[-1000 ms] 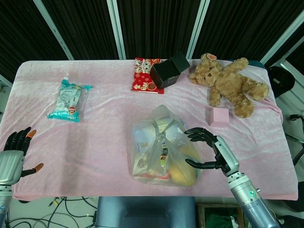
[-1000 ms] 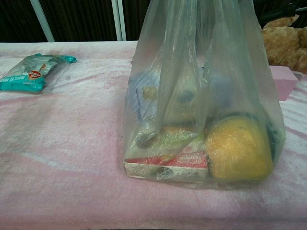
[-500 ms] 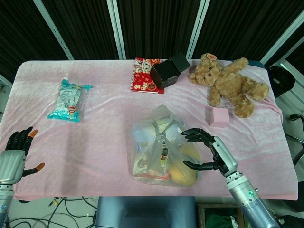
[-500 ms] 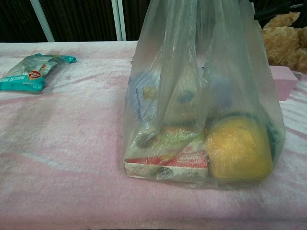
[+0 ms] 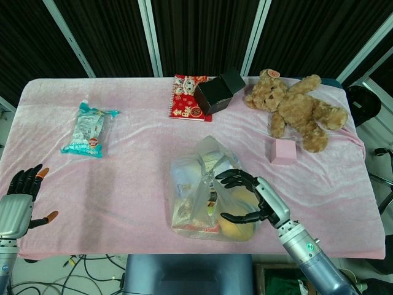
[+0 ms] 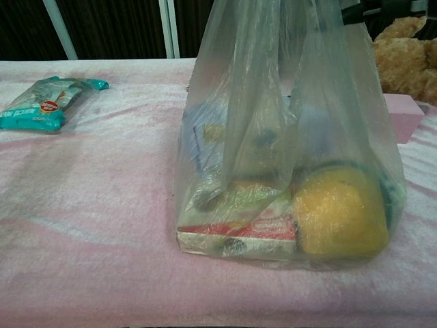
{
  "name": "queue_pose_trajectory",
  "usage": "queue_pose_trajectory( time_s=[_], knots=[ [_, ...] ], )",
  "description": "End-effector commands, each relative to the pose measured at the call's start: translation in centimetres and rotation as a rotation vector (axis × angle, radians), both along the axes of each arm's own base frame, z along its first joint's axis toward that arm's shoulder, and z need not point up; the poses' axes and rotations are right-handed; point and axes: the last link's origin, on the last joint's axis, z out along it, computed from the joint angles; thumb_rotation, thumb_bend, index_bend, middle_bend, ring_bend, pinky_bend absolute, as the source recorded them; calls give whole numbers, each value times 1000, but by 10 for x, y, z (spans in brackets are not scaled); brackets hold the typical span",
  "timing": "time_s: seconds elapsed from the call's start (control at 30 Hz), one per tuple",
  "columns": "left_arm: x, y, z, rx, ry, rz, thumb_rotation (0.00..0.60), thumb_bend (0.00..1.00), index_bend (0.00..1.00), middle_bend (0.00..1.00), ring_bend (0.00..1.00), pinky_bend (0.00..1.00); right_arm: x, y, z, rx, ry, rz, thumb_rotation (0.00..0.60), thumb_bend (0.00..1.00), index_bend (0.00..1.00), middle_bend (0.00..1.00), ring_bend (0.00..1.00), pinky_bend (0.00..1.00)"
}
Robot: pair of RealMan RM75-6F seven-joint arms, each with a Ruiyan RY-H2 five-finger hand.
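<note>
- Thin, crinkled clear plastic bag [image 5: 209,190] stands mid-counter near the front edge; round yellow item and flat boxes show through it.
- Right hand [image 5: 249,196] released, fingers spread over bag's right side; contact unclear.
- Left hand [image 5: 21,196] released, at counter's [image 5: 135,153] left edge, partly cut off.
- Fuzzy teddy bear [image 5: 298,110], pink block [image 5: 284,150] and teal packet [image 5: 89,129] lie around.

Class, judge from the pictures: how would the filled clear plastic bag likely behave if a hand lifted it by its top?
The plastic bag is thin and crinkled, so it would probably sag and stretch. A yellow round item and a flat box fill its base, so it may hang bottom-heavy. The film looks glossy, perhaps slippery for the right hand.
</note>
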Motion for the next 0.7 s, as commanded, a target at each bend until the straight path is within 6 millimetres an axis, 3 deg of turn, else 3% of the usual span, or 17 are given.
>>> queue_pose_trajectory(
  time_s=[0.03, 0.37, 0.7],
  knots=[
    [0, 0, 0, 1, -2, 0, 600, 0, 0, 0, 0, 0, 18, -12, -4, 17, -3, 20, 600, 105, 290, 258, 256, 278],
    [-1, 2, 1, 2, -6, 5, 600, 0, 0, 0, 0, 0, 41, -22, -18, 66, -7, 12, 600, 104, 348, 325, 319, 293],
    [-2, 3, 2, 4, -10, 11, 600, 0, 0, 0, 0, 0, 58, -25, -33, 147, -17, 1, 600, 104, 453, 434, 426, 380]
  ],
)
